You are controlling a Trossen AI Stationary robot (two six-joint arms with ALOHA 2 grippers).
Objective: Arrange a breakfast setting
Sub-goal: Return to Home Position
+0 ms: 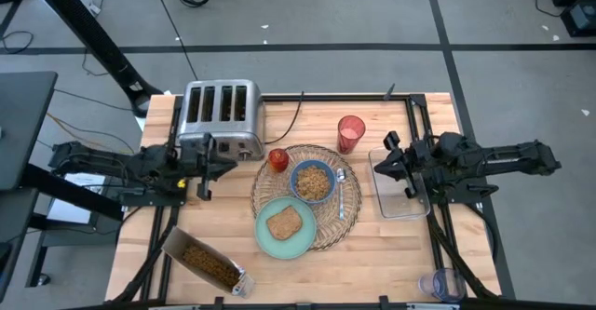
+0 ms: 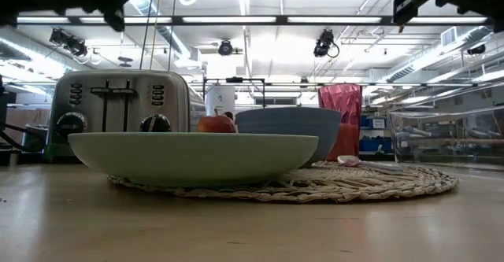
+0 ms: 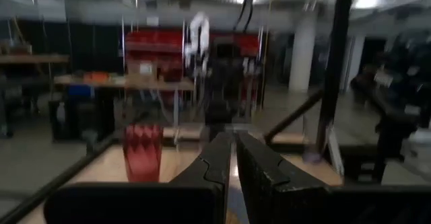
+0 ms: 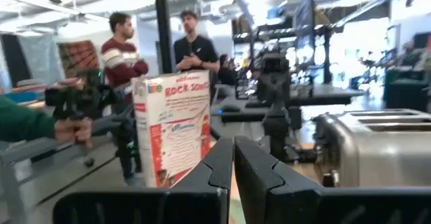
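Observation:
The round wicker placemat (image 1: 346, 219) lies mid-table. On it sit the blue bowl (image 1: 314, 181) with cereal in it, the spoon (image 1: 341, 194) beside the bowl, and the pale green plate (image 1: 285, 228) carrying the toast slice (image 1: 284, 222). The small red fruit (image 1: 278, 159) rests at the mat's far left rim. The red cup (image 1: 351, 133) stands just beyond the mat. My left gripper (image 1: 226, 164) hovers shut left of the mat, in front of the toaster. My right gripper (image 1: 379, 167) hovers shut over the tray's left end. Both point at the setting and hold nothing.
The silver toaster (image 1: 221, 114) stands at the far left, its cord trailing right. A clear tray (image 1: 402, 196) lies right of the mat. A cereal box (image 1: 205, 263) is at the near left, a clear cup (image 1: 445, 284) at the near right. People stand beyond the table (image 4: 192, 49).

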